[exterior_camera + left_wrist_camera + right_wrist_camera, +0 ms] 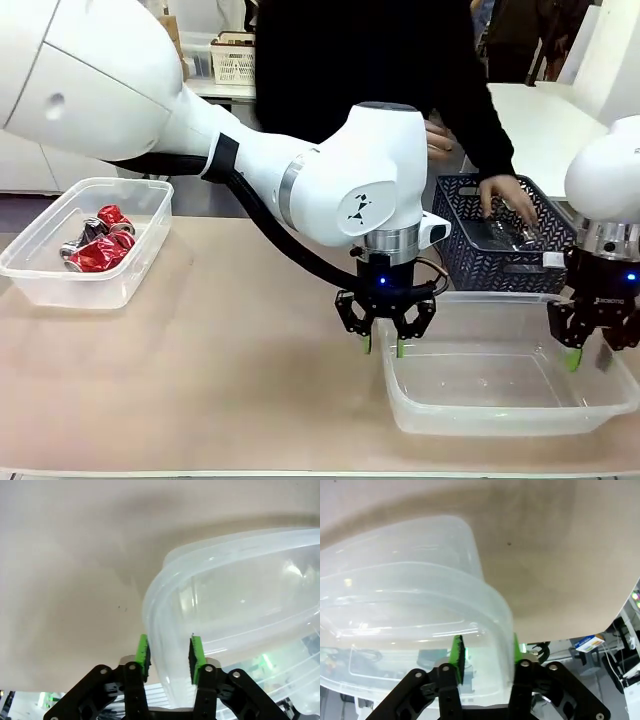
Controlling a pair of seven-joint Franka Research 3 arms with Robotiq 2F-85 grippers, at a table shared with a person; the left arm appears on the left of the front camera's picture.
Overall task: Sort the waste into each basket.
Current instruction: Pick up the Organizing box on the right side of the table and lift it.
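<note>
We find the task at a tub-handling step rather than at the picking of waste. The left gripper [384, 345] stands at the left end of the empty tub [490, 420], on the right half of the bench [220, 380]. The right gripper [590, 355] stands at the same tub's right end. In the left wrist view the jaws are closing on the tub's rim and wall, one green pad [144, 655] outside and the other inside. The right wrist view shows the same pinch forming at the opposite end. Both grips will be thin, taken on clear, flexible plastic. Of the waste, the dented red cans [98, 245] lie in the other clear tub [70, 290] at the far left of the bench. What look like clear bottles [505, 235] sit in the dark lattice basket [470, 255] just beyond the empty tub, where a person's hand [505, 195] reaches in. We judge the cans sorted and the bottles not yet placed, since the tub between the grippers holds nothing. The next move once the jaws close, as we read it, is to shift or lift this tub with both arms. That calls for matched height and pace at the two ends, since uneven travel would twist the wall or pull it from a pinch. The person's hand close behind the tub also calls for care.
</note>
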